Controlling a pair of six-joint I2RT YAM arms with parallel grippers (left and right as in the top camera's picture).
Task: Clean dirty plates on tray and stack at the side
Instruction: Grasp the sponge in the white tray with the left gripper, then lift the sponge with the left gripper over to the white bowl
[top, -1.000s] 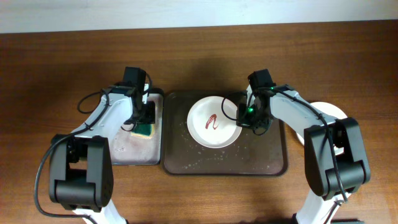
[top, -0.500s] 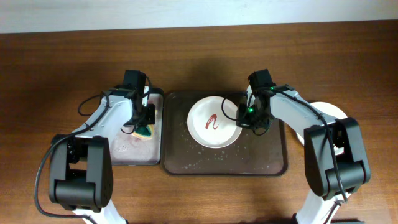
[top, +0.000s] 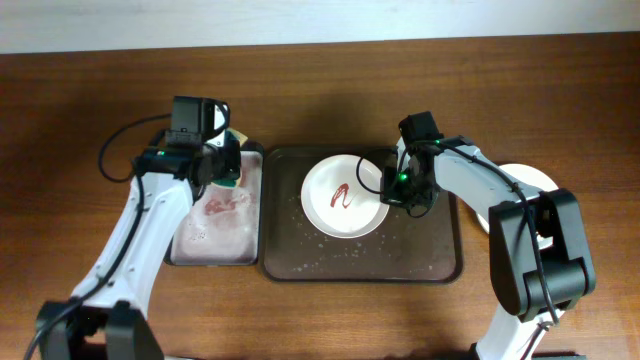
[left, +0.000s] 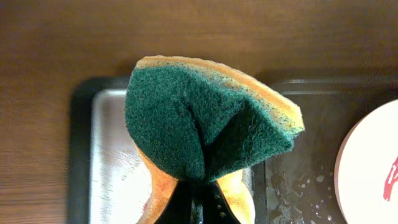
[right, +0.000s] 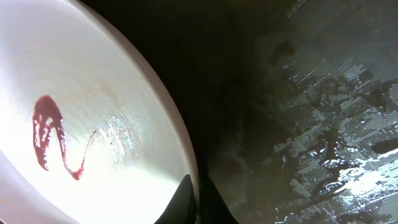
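A sauce-streaked plate sits on the dark tray, toward its back edge. The right gripper is clamped on this plate's right rim. Left of the tray, above the shallow metal tray with reddish smears, the left gripper pinches a folded sponge (green side out). Right of the tray, another plate rests on the tabletop.

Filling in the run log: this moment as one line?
left gripper: shut on sponge, over metal tray | right gripper: shut on plate rim | plate: on tray, red sauce uncleaned | side: second plate on table
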